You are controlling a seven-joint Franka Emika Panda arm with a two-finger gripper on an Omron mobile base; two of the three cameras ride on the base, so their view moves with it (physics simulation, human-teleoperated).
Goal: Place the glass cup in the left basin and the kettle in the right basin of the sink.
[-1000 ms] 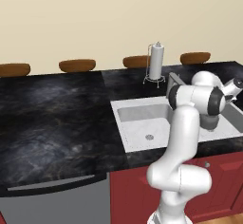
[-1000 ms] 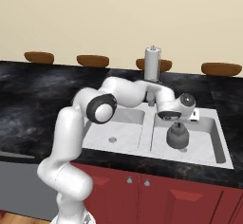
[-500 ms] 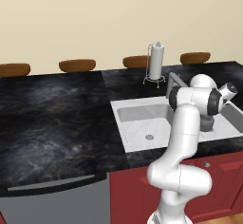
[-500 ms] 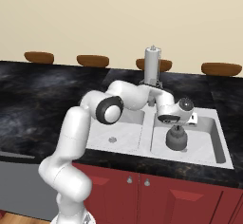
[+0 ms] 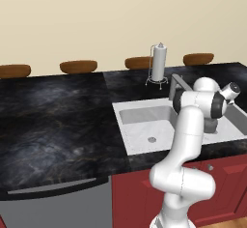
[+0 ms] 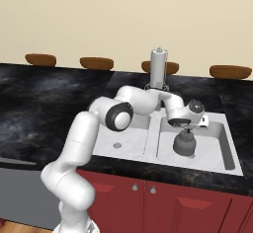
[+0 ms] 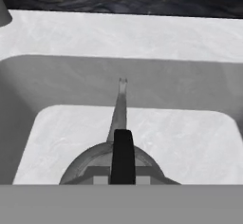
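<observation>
A: claw [image 6: 187, 130] state? where's the kettle [image 6: 185, 143]?

B: claw's pinched on the kettle's thin arched handle; hand view shows the spout running straight up from beyond the tips, kettle body directly under them; kettle hangs right below the claw, over the right basin [image 6: 217, 148], low in it; can't tell if the base touches the floor yet.

A: glass cup?

B: can't make one out; left basin [image 6: 129, 139], off to the claw's side across the divider, shows just its drain; so I'd judge the cup half isn't done, but not sure.

A: risks from here?

B: my guess, letting go while the kettle's off the floor; rounded body could rock or tip on landing; thin handle means it may swing in the grip, so a fast move sideways could knock it on the basin wall or the divider.

A: anything else near?

B: faucet [image 6: 159, 100] behind the claw at the back of the sink [image 6: 226, 166], paper-towel roll [image 6: 158, 68] further behind on the counter; lifting out on a wide swing backwards could clip the faucet; straight up looks safer.
</observation>
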